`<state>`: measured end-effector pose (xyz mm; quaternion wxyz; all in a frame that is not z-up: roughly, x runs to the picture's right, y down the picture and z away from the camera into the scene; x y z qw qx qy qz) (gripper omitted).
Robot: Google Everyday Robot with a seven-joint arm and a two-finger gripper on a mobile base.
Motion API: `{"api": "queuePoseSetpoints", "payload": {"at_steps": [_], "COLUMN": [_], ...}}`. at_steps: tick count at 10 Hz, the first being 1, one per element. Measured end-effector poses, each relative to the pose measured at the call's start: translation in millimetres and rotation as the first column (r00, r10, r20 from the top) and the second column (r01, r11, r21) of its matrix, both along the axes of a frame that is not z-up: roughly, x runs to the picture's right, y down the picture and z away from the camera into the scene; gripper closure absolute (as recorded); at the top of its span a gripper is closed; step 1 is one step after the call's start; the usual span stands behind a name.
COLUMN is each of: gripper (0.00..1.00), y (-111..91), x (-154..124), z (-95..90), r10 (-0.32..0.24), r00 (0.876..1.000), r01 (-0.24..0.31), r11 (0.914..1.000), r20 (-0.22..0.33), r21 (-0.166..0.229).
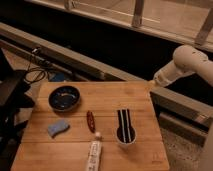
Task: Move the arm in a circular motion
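Observation:
The white glossy arm [187,62] reaches in from the right edge, bent at a bulbous joint and narrowing down-left to a pale yellowish tip. That tip, the gripper [151,83], hangs just off the far right corner of the wooden table [145,100], well above the table's height. It holds nothing that I can see.
On the table stand a dark blue bowl [64,97], a blue sponge [58,128], a brown-red oblong item [90,121], a white tube [93,151] and a cup with black utensils [125,129]. Cables [35,70] and dark equipment lie at left. A grey ledge runs behind.

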<state>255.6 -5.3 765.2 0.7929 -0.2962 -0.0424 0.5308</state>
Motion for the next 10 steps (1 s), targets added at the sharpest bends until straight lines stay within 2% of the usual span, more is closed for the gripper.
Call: {"api": "queuePoseSetpoints", "payload": {"at_steps": [3,6,8,9,10], "gripper": [1.00,1.00,1.00,1.00,1.00], "y": [-22.2,-33.6,-35.0,-33.0,-26.5], "x": [15.1,-12.6,-58.4,-108.5,-141.8], "z": [21.3,34.6,36.3,30.7,21.3], "r10": [0.009,-0.019,-0.058,-0.108,-0.146], "r00": [1.000,1.000,0.997,0.986,0.972], "r01": [-0.009,0.018,0.057,0.106,0.143], "r11": [0.9998,0.9996,0.9982,0.9940,0.9892], "r20": [-0.023,0.006,0.057,0.124,0.182], "r21": [0.017,0.019,0.019,0.026,0.030]}}
